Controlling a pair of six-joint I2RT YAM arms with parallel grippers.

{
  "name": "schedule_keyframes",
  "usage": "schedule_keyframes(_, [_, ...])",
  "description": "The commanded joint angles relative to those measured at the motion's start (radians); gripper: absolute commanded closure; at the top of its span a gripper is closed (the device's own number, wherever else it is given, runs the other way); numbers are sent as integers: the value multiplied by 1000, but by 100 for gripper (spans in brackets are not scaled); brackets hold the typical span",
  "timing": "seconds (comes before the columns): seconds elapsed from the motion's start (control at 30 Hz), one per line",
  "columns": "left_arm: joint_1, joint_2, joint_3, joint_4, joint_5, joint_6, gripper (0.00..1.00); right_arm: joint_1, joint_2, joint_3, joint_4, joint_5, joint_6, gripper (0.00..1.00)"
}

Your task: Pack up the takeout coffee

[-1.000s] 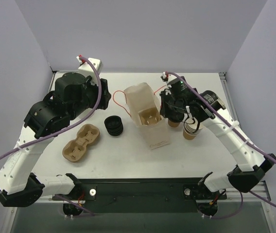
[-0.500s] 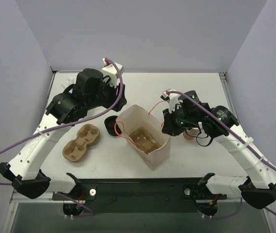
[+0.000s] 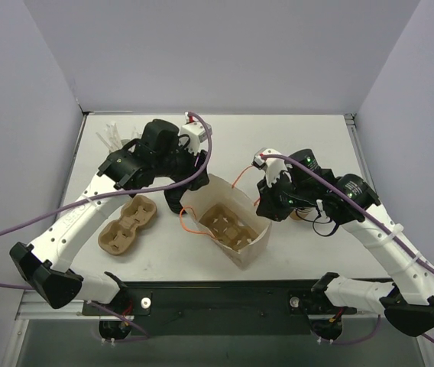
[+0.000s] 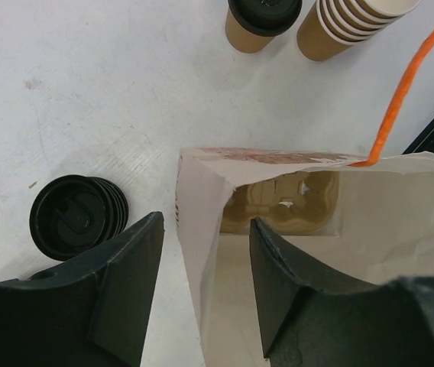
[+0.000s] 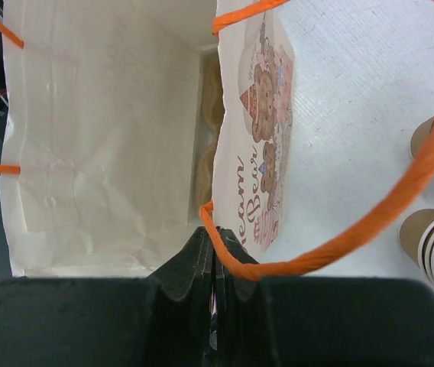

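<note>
The takeout coffee (image 4: 263, 19), a brown cup with a black lid, stands at the top of the left wrist view; my right arm hides it in the top view. The paper bag (image 3: 232, 222) stands open at mid-table with a cup carrier (image 3: 227, 225) in its bottom. My right gripper (image 5: 213, 252) is shut on the bag's right wall by its orange handle (image 5: 400, 199). My left gripper (image 4: 205, 290) is open, its fingers (image 4: 125, 283) astride the bag's left wall (image 4: 198, 229).
A stack of lidless brown cups (image 4: 351, 23) stands beside the coffee. A stack of black lids (image 4: 76, 218) lies left of the bag. A spare brown cup carrier (image 3: 127, 224) lies at the left of the table.
The bag has swung round and come nearer the front, held by my right gripper. My left arm has moved right, over the bag's left wall.
</note>
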Motion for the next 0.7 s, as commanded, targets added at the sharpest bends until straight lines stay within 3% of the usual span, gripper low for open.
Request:
schedule_keyframes(0.0, [9, 18, 7, 55, 32, 49, 43, 6, -15, -4, 30, -22, -42, 100])
schedule_keyframes(0.3, [9, -4, -50, 25, 37, 60, 49, 3, 3, -6, 36, -34, -45, 100])
schedule_keyframes(0.43, [9, -1, -46, 30, 50, 60, 76, 4, 9, 6, 42, -17, -42, 100])
schedule_keyframes(0.5, [7, -5, -46, 32, 44, 56, 84, 3, 11, 20, 47, -7, -26, 90])
schedule_keyframes(0.57, [9, -17, -50, 38, 34, 36, 97, 4, 9, 49, 57, 15, 20, 70])
schedule_keyframes(0.63, [7, -33, -68, 60, 32, 1, 100, 3, 12, 74, 64, 39, 47, 51])
schedule_keyframes(0.67, [7, -54, -80, 73, 29, -12, 100, 3, 9, 78, 71, 65, 56, 47])
